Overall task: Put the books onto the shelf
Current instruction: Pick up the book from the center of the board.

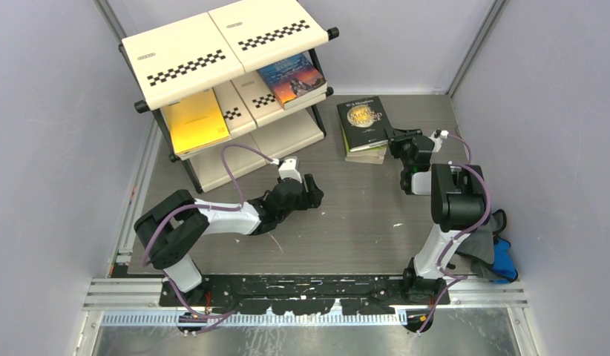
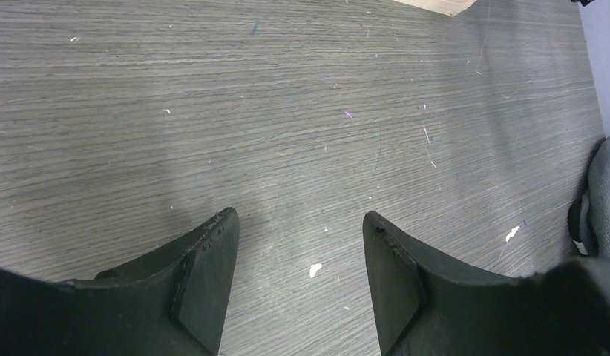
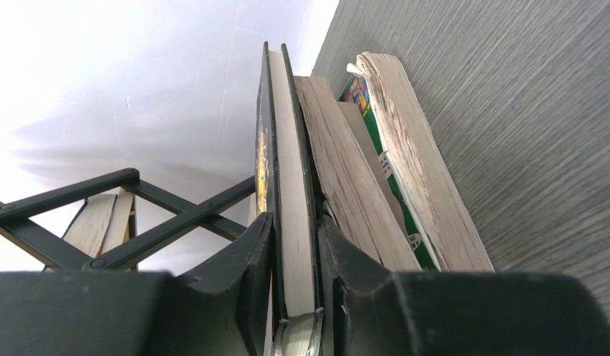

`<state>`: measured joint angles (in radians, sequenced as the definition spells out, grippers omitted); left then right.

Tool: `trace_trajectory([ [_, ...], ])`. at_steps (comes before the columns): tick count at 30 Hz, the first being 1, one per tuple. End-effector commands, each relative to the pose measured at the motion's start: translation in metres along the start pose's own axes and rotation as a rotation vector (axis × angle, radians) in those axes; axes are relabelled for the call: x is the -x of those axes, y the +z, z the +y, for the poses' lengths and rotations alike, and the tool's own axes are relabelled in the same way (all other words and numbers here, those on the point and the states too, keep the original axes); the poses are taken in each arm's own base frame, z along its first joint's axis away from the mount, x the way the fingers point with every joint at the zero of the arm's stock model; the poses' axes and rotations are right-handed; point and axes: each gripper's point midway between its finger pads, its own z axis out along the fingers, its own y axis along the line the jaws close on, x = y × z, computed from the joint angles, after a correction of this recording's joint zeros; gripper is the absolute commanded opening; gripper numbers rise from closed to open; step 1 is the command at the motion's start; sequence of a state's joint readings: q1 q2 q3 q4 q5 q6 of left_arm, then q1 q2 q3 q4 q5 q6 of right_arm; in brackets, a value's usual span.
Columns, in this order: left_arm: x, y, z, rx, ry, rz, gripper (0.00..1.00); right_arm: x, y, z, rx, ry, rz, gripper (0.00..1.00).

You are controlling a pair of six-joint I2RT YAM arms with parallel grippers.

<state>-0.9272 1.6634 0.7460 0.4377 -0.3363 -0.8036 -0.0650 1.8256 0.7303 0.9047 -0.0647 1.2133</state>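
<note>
On the shelf point(image 1: 213, 52) lie a yellow book point(image 1: 194, 120) and a blue book point(image 1: 291, 78)

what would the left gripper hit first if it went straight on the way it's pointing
Most likely the bare table: the left gripper angles down at it with nothing in the way. The book stack sits off to the side of that line, though depth is hard to judge.

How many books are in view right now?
5. Yellow book and blue book on the shelf's middle tier. Three stacked on the table: dark top book in the right tool, second book and bottom book beneath. Others may be hidden.
</note>
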Motion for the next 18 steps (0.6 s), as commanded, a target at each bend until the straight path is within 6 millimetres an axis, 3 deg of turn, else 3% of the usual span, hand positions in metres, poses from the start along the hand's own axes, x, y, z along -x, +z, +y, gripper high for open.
trace_trajectory([
  [1,0.024,-0.002,-0.018,-0.058,-0.042,-0.071,0.62,0.006,-0.011,0.011,0.007,-0.045,-0.013,0.04],
  [18,0.046,-0.037,-0.023,-0.080,-0.065,-0.124,0.62,0.017,-0.065,0.068,0.112,-0.025,-0.029,0.01],
])
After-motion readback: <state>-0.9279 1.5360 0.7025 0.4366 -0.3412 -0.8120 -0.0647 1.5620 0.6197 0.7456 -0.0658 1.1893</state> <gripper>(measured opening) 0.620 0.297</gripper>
